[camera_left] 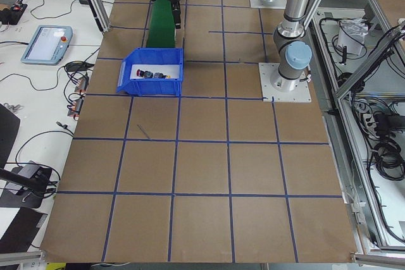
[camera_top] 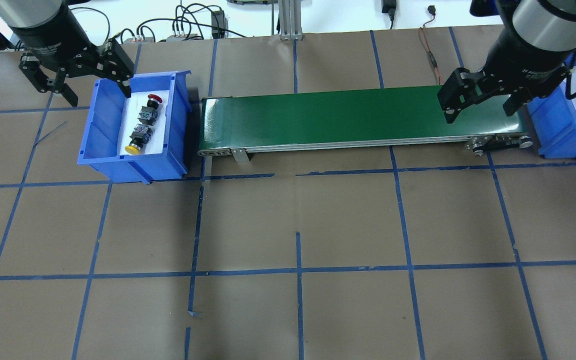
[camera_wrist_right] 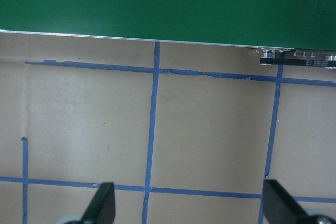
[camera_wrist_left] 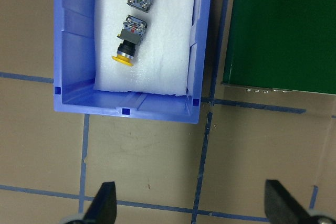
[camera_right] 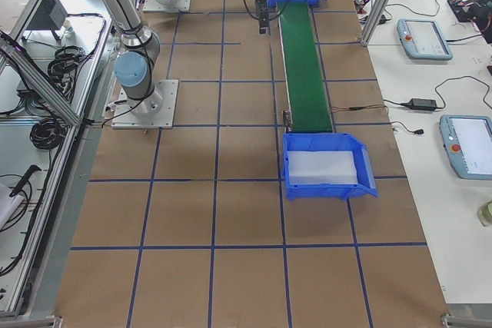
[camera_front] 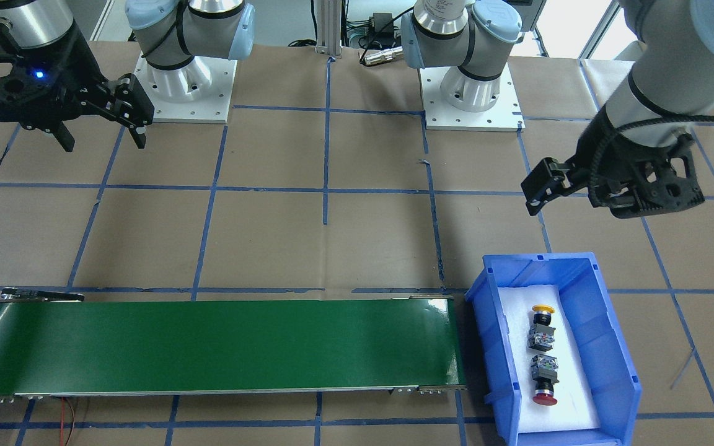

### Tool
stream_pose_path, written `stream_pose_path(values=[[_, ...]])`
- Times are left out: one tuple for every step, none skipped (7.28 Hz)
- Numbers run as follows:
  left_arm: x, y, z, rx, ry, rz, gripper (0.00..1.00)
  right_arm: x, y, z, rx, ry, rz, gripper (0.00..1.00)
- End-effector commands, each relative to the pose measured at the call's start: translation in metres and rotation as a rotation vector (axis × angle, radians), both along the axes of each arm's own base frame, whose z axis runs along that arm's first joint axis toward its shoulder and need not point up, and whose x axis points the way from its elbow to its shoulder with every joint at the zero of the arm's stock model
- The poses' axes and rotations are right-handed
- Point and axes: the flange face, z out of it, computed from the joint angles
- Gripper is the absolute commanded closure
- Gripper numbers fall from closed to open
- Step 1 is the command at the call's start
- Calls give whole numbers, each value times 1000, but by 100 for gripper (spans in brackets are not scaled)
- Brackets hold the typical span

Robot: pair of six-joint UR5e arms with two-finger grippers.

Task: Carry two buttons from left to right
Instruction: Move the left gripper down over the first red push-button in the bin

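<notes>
Overhead exterior view: no transfer looks done yet. The red mushroom-capped push-button switch (camera_top: 154, 98) and the yellow-capped push-button switch (camera_top: 133, 148) lie in the blue plastic bin (camera_top: 93, 131) just off the long green conveyor belt's (camera_top: 343, 112) left end. The left hand (camera_top: 99, 95) hangs over the table on the robot's side of that bin and the right hand (camera_top: 478, 114) on the robot's side of the belt's far end, both spread wide and empty.

Overhead looks forward and down from behind the robot (camera_front: 186, 80); the front view faces it from across the table (camera_front: 369, 248). Two far side views look along it. Both wrist cameras look down, near; left wrist and overhead share the bin (camera_wrist_left: 73, 51) and buttons (camera_wrist_left: 132, 31).
</notes>
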Motion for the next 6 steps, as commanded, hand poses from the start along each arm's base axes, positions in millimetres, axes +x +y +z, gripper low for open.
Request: stream_pose_path(values=[[69,-26,-39,57,23,93,0,-1,-2,-5,12,7,1,0],[75,-44,-64,54,27,95,0,-1,-2,-6,23,5,10,0],[79,-66,-89,16,21,95,0,-1,-1,-7,34,7,12,0],[73,-80,-111,17,38,90,0,-1,1,-7,54,4,12,0],[62,-94,-120,-16,40,75,0,-1,4,-9,83,1,12,0],[61,-111,-134,-43,34,51,0,-1,5,-10,98,3,12,0]])
